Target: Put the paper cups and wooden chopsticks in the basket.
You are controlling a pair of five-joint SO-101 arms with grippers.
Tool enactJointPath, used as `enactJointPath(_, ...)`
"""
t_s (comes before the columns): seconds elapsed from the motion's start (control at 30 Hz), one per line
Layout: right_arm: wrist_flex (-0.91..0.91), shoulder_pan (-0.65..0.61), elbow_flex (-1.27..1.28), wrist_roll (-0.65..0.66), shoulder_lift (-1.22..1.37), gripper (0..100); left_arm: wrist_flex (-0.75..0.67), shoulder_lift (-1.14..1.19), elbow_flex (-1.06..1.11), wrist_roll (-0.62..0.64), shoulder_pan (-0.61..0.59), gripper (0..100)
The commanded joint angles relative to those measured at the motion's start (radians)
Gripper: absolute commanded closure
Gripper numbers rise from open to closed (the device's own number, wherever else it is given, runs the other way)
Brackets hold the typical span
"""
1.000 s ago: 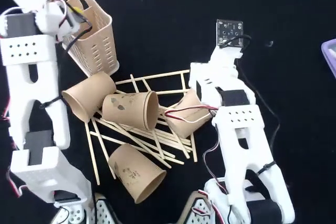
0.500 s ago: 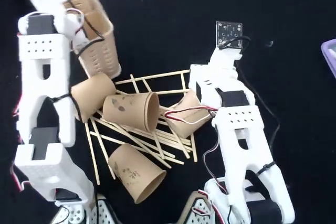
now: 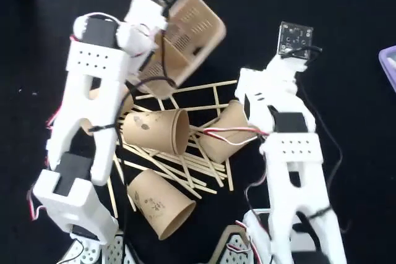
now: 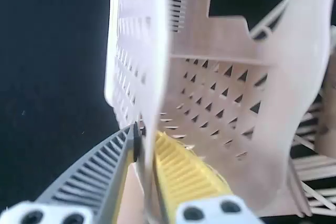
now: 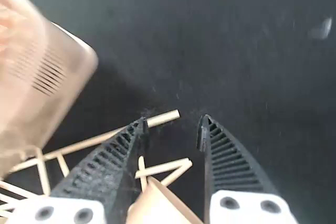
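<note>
Overhead, four brown paper cups lie on their sides on a loose heap of pale wooden chopsticks (image 3: 185, 165), thin square sticks too crossed and overlapped to count, on a black table (image 3: 346, 4). One cup (image 3: 154, 129) rests at the heap's middle, one (image 3: 162, 205) at its edge nearest the arm bases, one (image 3: 224, 133) against the right arm (image 3: 291, 153), and the fourth (image 3: 86, 129) is mostly hidden under the left arm (image 3: 93, 97). The single basket (image 3: 189, 29), beige plastic with rounded corners and slotted walls, hangs tilted at the heap's far edge, a slotted face turned toward the camera. From the left wrist, the left gripper (image 4: 145, 142) is pinched on the basket's (image 4: 220, 93) thin side wall, a ribbed grey finger outside and a ribbed yellow one inside; the wall is pierced with rows of small triangular holes and a handle cut-out, and chopsticks (image 4: 315, 166) show beyond it. From the right wrist, the right gripper (image 5: 173, 127) has its two ribbed black fingers parted with nothing between them, poised just past the heap's far edge, where one chopstick end (image 5: 163, 117) reaches between the tips; a cup's rim (image 5: 157, 203) sits beneath the fingers, and the basket (image 5: 37, 72) hangs off to the side over the heap.
</note>
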Motion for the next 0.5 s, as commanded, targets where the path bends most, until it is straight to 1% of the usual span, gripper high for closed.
enactJointPath(0.0, -0.028, -0.003, -0.002, 0.075, -0.159, 82.9, 0.029, -0.012, 0.005, -0.017, 0.059, 97)
enactJointPath(0.07, -0.071, -0.026, 0.018, 0.14, -0.193, 82.9, 0.029, -0.012, 0.005, -0.017, 0.082, 97)
enactJointPath(0.13, -0.109, -0.068, 0.039, 0.175, -0.199, 82.6, 0.029, -0.012, 0.005, -0.017, 0.108, 97)
enactJointPath(0.27, -0.178, -0.155, 0.067, 0.193, -0.177, 82.5, 0.029, -0.009, 0.007, -0.015, 0.14, 97)
enactJointPath(0.37, -0.276, -0.166, 0.067, 0.195, -0.134, 82.5, 0.029, -0.011, 0.007, -0.015, 0.151, 97)
enactJointPath(0.47, -0.345, -0.153, 0.067, 0.235, -0.064, 82.5, 0.049, -0.012, 0.004, -0.015, 0.159, 97)
